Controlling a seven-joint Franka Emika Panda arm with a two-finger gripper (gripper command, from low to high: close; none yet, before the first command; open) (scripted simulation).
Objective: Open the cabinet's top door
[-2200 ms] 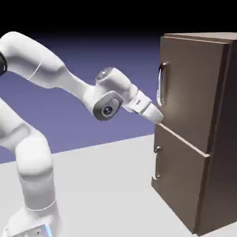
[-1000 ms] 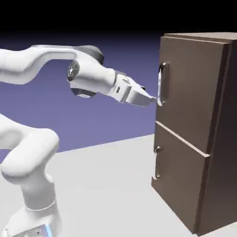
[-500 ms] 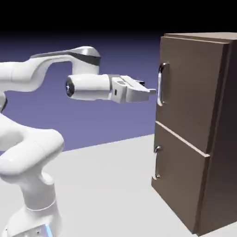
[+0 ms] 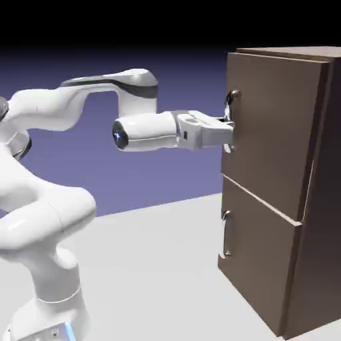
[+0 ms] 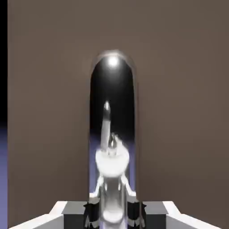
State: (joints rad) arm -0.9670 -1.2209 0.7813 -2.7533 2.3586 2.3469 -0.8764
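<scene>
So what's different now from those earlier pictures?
The arm's gripper began below the top handle, rose level with it, then moved toward the exterior view's right and shut on it. The top door now looks very slightly out from the cabinet. The bottom door stayed as it was.

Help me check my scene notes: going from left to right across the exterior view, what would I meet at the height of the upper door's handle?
The robot arm's wrist → the gripper, closed on the handle → the top door → the cabinet's dark side
</scene>
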